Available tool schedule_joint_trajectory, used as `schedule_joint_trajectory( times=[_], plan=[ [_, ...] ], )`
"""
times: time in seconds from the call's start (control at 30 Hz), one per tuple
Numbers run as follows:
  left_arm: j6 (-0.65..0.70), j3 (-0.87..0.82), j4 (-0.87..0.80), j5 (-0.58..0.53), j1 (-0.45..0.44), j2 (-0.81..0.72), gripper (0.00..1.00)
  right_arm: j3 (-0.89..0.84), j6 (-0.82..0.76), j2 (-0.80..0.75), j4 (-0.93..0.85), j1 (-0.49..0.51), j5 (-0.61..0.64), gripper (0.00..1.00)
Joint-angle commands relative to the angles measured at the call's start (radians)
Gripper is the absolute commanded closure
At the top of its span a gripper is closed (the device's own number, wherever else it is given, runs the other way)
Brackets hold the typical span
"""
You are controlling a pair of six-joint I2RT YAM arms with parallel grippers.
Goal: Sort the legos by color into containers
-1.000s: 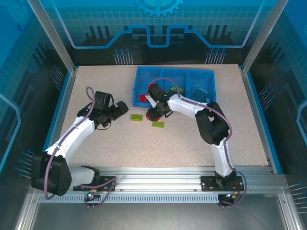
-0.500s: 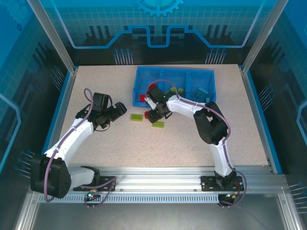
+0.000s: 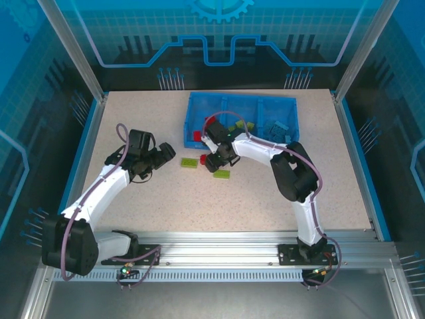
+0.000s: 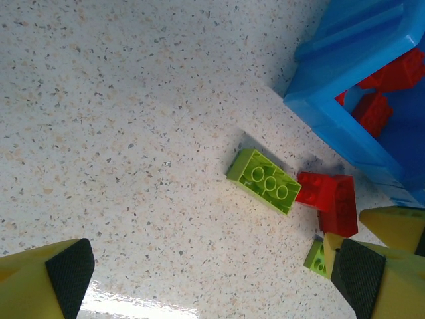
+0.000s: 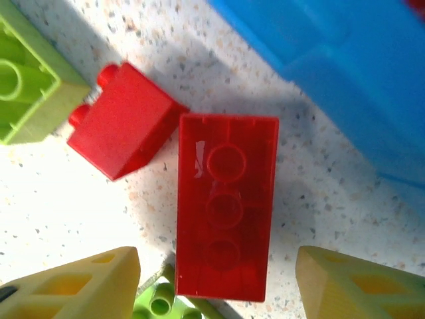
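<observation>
Speckled beige table [image 3: 153, 219], enclosed by blue-panelled walls.

Right gripper [image 5: 216, 266]: jaws spread wide, holding nothing. One yellow finger [image 5: 80, 286] stands on each side of a long red brick [image 5: 226, 222], and neither touches it. This brick lies flat on the table with its hollow underside up, showing three round tubes in a row. Its long axis runs in line with the fingers, not across them. A small red brick [image 5: 126, 129] sits just beside its far-left corner, tipped on its side, with its studs pointing away from the long one.

A green brick [image 4: 263, 181] lies next to the small red one, underside up, its long axis diagonal to the tray's edge. A second green brick [image 3: 221, 174] lies on the near side of the right gripper. All four loose bricks are on the table just in front of the tray's left end.

Left gripper [image 4: 212, 272]: jaws wide apart, empty, over bare table near the green brick.

Blue tray [image 3: 242, 96], three compartments side by side: sorted red bricks [image 3: 197, 136] in the left, sorted green bricks [image 3: 234, 126] in the middle, light blue bricks [image 3: 279, 127] in the right.
</observation>
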Motion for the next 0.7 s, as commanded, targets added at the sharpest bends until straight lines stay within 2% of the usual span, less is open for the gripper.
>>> schedule_joint_trajectory(
  times=[0.0,0.37,0.57,0.67],
  plan=[
    [-0.021,-0.027,-0.005,0.001,0.01,-0.027,0.01,0.064,-0.029,0.052,-0.031,0.0,0.007,0.37],
    [-0.024,-0.032,0.005,0.002,0.01,-0.023,0.01,0.086,-0.067,0.102,-0.077,0.001,0.021,0.44],
    [-0.028,-0.038,0.007,0.003,0.011,-0.022,0.01,0.069,-0.049,0.052,-0.061,0.013,0.026,0.68],
    [-0.031,-0.044,0.011,0.007,0.011,-0.022,0.01,0.064,-0.038,0.001,-0.06,0.024,0.005,0.73]
  ],
)
